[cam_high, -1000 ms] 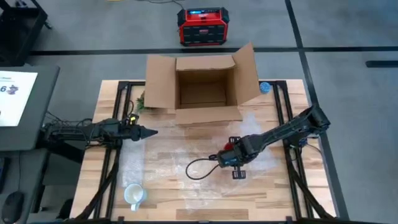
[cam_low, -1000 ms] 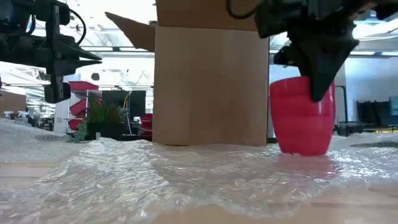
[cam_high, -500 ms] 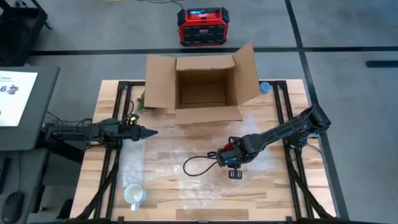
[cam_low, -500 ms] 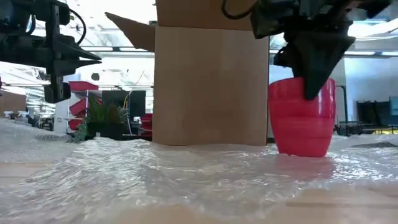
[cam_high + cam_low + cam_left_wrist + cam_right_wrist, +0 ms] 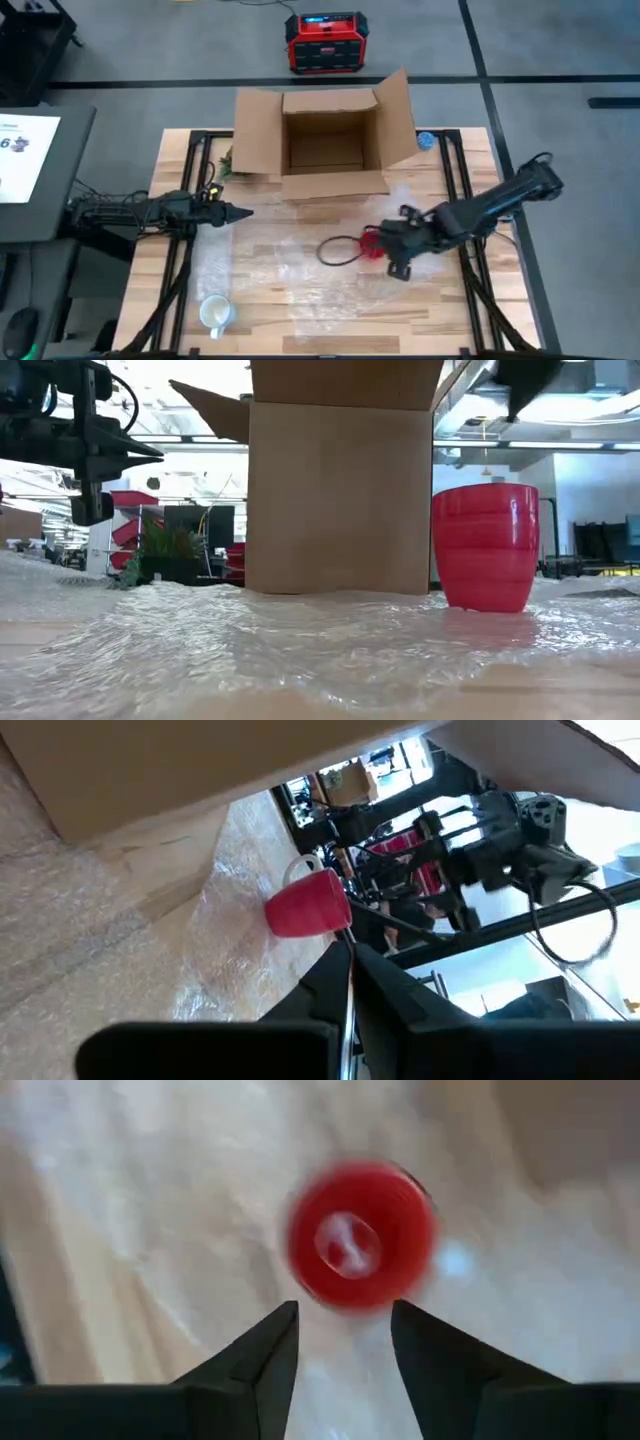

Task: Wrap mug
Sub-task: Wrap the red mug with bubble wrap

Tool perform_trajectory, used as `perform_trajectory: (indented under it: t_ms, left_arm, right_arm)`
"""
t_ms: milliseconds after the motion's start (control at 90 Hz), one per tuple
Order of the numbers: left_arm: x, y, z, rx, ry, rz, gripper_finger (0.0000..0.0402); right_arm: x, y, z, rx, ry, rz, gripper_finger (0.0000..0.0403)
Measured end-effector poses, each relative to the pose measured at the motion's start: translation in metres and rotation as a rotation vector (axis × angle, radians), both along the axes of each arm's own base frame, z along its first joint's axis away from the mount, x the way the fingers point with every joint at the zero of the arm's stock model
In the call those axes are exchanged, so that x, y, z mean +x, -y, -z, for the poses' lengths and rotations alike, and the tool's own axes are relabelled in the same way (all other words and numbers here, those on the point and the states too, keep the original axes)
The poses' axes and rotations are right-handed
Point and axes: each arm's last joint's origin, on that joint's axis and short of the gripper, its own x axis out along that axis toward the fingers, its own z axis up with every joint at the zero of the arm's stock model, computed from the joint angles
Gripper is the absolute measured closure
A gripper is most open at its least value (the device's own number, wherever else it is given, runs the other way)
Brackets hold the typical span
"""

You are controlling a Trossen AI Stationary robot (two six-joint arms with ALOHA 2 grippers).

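Red mug (image 5: 485, 546) stands upright on the bubble wrap (image 5: 300, 270) covering the bench (image 5: 180, 150), presumably placed for wrapping. Right end effector (image 5: 343, 1330) hovers above it, fingers spread, empty. Left end effector (image 5: 238, 212) waits closed at the bench's left.

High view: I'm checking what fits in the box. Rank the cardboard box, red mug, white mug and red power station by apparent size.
1. cardboard box
2. red power station
3. white mug and red mug: look alike; the red one is partly hidden by the open right gripper.
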Motion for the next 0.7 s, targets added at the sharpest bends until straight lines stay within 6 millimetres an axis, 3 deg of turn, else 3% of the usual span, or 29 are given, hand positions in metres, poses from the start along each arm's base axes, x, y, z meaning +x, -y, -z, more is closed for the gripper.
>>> perform_trajectory:
  t_ms: [122,233,522,700]
  left_arm:
    - [0.000,0.000,0.000,0.004,-0.001,0.000,0.0402]
    - [0.000,0.000,0.000,0.004,-0.001,0.000,0.0402]
    - [0.000,0.000,0.000,0.001,-0.003,0.000,0.0402]
    - [0.000,0.000,0.000,-0.001,-0.004,0.000,0.0402]
  right_arm:
    - [-0.025,0.000,0.018,0.037,-0.003,0.134,0.0250]
    - [-0.033,-0.001,0.038,0.078,0.005,0.160,0.0239]
    - [-0.013,-0.010,0.088,0.034,0.004,-0.036,0.0138]
    - [0.001,-0.013,0.119,-0.047,-0.114,-0.041,0.0113]
